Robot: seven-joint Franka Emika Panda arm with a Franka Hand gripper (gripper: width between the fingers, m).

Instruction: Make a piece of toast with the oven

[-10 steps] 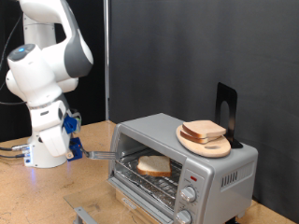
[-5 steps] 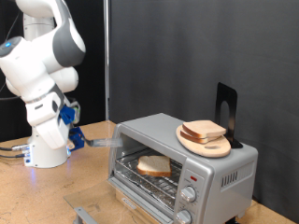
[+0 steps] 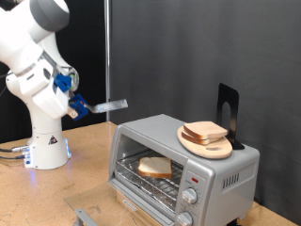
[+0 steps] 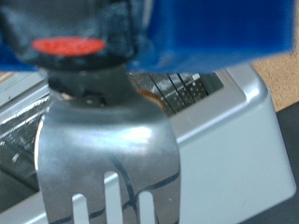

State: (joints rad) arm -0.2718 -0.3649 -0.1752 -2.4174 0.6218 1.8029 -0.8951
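Gripper (image 3: pixel 80 104) clamps a metal spatula (image 3: pixel 111 104), raised clear of the oven (image 3: pixel 212 174). Toast (image 3: pixel 155 168) lies on the rack inside: light, soft, crumbly; best lifted from beneath.

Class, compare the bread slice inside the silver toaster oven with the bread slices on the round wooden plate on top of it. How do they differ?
The slice inside the oven lies on the wire rack; the two slices on the round wooden plate sit on top of the oven. The inner slice lies behind the open doorway; the plate's slices lie in open air. All are pale with tan-brown crusts.
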